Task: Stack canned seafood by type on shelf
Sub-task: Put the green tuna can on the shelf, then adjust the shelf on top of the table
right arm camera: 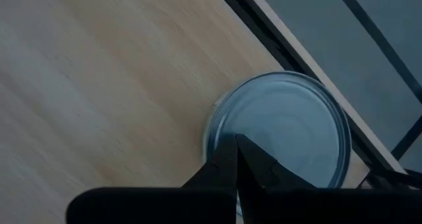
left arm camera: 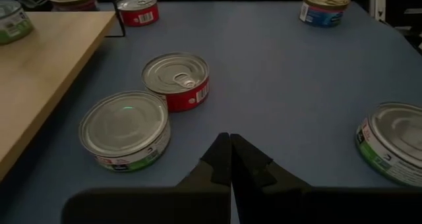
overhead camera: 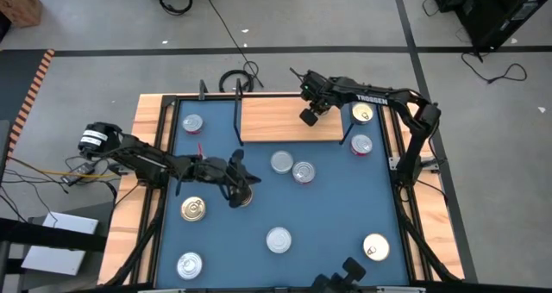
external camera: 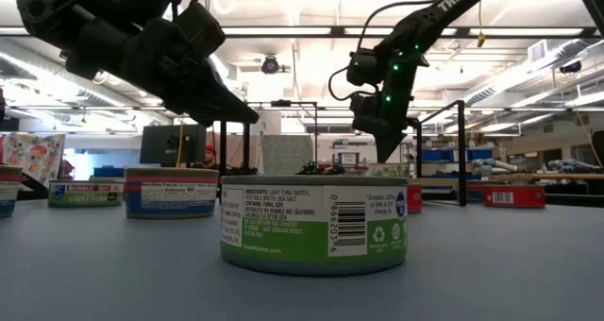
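The right gripper [overhead camera: 308, 115] is seen over the small rectangular light-wood shelf [overhead camera: 276, 121] w/ thin black wire uprights, at the far middle of the blue table [overhead camera: 328, 215]. Its fingers [right arm camera: 227, 165] are pressed together w/ nothing between them. In the right wrist view a round silver-lidded tin [right arm camera: 283, 128] is seen lying on the shelf board by its edge, directly beyond the fingertips; whether the tips touch the lid cannot be told.

The left gripper [overhead camera: 235, 188] is held above the table's middle-left, fingers [left arm camera: 221, 161] also clenched and empty. Just ahead of those fingertips, apart from them, two tins are set beside each other: a plain silver-lidded tin w/ green-and-white label [left arm camera: 125, 130] nearer the shelf edge, and a silver pull-tab tin w/ red sides [left arm camera: 177, 81] next to it, touching or nearly so.

Other tins are scattered on the blue surface. A gold-lidded tin [overhead camera: 193, 208] is seen at the left, a silver one [overhead camera: 190, 264] near-left, a silver one [overhead camera: 279, 240] near the centre, a gold one [overhead camera: 375, 247] near-right. At the far right, beside the shelf's upright, a gold-lidded tin [overhead camera: 363, 113] and a red-sided one [overhead camera: 361, 144] are placed. A red-sided tin [overhead camera: 192, 123] lies far-left of the shelf.
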